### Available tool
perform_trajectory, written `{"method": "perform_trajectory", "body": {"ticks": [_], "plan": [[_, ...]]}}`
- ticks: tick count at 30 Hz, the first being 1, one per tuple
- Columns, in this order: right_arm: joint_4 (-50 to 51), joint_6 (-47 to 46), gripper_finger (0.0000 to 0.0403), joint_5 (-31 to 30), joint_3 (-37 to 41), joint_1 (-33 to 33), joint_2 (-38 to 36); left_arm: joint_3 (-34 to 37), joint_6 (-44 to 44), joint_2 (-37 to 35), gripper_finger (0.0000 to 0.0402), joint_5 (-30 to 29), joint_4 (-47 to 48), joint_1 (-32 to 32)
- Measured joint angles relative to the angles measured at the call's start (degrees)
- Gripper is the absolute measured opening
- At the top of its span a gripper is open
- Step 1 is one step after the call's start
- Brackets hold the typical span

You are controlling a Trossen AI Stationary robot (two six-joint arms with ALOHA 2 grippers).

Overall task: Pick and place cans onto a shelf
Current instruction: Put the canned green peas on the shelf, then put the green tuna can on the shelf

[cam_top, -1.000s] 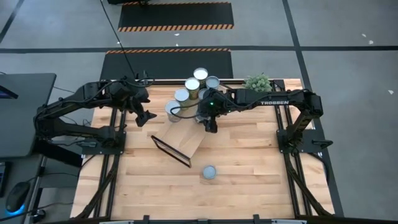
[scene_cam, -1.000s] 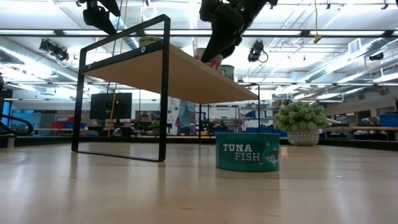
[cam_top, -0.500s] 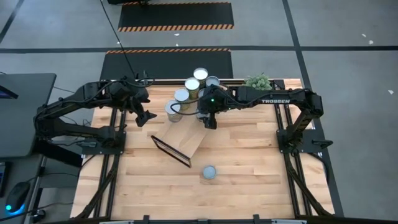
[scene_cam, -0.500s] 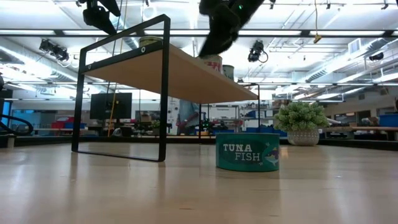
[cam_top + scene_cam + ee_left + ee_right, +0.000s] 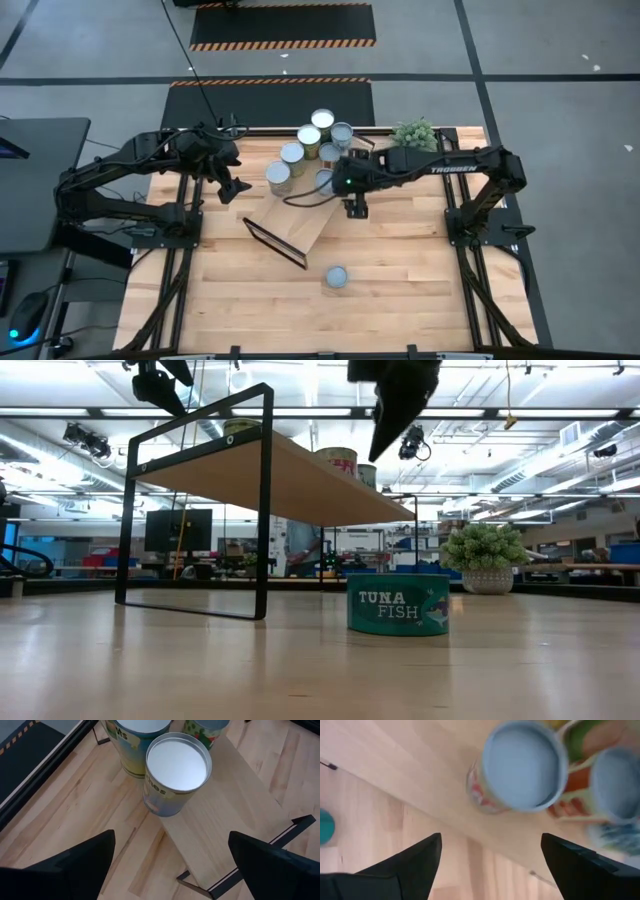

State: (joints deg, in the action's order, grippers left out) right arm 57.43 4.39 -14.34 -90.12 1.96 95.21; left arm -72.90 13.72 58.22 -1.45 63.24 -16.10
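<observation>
The shelf is a long light-wood board that stands on black frame ends and runs slantwise across the table. Several cans stand upright on its far half, the nearest white-topped. One blue-grey-topped can stands at the board's edge. A teal tuna can rests on its base on the table near the front. My right gripper hangs open above the table, just right of the shelf, with nothing between its fingers. My left gripper waits open left of the cans.
A small green plant in a pot stands at the table's far right corner. Bare wooden tabletop lies right of the shelf and around the tuna can. Black arm frames run along both side edges.
My right gripper has drawn up and away from the blue-grey-topped can on the shelf and gone toward the table's right edge, tipping as it went. That can stays upright on the board.
</observation>
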Motion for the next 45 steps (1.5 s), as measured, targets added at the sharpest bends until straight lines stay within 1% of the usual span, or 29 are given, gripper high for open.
{"method": "perform_trajectory", "body": {"ticks": [2, 5, 8, 10, 15, 17, 21, 23, 26, 29, 31, 35, 38, 40, 45], "plan": [[-2.8, -3.4, 0.0348, -1.3, 2.9, -0.1, -0.1, 0.0, 0.0, 0.0, 0.0396, 0.0, 0.0, 0.0], [-7.0, -8.8, 0.0348, -5.6, 6.5, -0.1, -0.1, 0.0, 0.0, 0.0, 0.0396, 0.0, 0.0, 0.0], [-10.2, -11.5, 0.0348, -11.0, 7.9, -0.4, -0.1, 0.0, 0.0, 0.0, 0.0396, 0.0, 0.0, 0.0], [-10.8, -12.3, 0.0348, -13.2, 8.0, -0.5, -0.1, 0.0, 0.1, 0.0, 0.0396, 0.0, 0.0, 0.0], [-14.7, -14.7, 0.0348, -13.6, 8.0, 0.2, 0.0, 0.0, 0.2, 0.0, 0.0396, 0.1, 0.0, 0.0], [-16.2, -15.9, 0.0348, -14.7, 8.0, 0.5, 0.2, 0.0, 0.2, 0.0, 0.0396, 0.1, 0.0, 0.0], [-17.3, -17.1, 0.0348, -15.6, 8.0, 1.4, 0.3, 0.0, 0.2, 0.0, 0.0396, 0.1, 0.1, 0.0], [-16.1, -17.1, 0.0348, -15.5, 8.0, 1.7, 0.2, 0.0, 0.2, 0.0, 0.0396, 0.2, 0.1, 0.0], [-12.2, -17.1, 0.0348, -14.6, 8.1, 1.3, -1.1, 0.0, 0.2, 0.0, 0.0396, 1.2, 0.4, 0.0], [-9.9, -16.1, 0.0348, -9.8, 8.1, -0.2, -2.9, 0.0, 0.2, 0.0, 0.0396, 1.9, 1.9, 0.0], [-9.2, -16.1, 0.0348, -7.9, 8.1, -2.0, -4.2, 0.0, 0.2, 0.0, 0.0396, 2.1, 2.2, 0.0], [-9.7, -15.0, 0.0348, -6.4, 8.0, -6.4, -6.9, 0.0, 0.3, 0.0, 0.0396, 2.6, 2.2, 0.0], [-14.5, -13.7, 0.0348, -2.9, 10.2, -9.4, -8.0, 0.0, 0.2, 0.0, 0.0396, 2.7, 1.9, 0.0], [-20.5, -13.4, 0.0348, -0.2, 13.4, -11.2, -8.6, 0.0, 0.2, 0.0, 0.0396, 2.2, 0.8, 0.0], [-35.2, -16.7, 0.0348, 2.9, 22.6, -14.6, -9.0, 0.1, 3.1, -1.2, 0.0395, -5.0, -5.2, 0.4]]}}
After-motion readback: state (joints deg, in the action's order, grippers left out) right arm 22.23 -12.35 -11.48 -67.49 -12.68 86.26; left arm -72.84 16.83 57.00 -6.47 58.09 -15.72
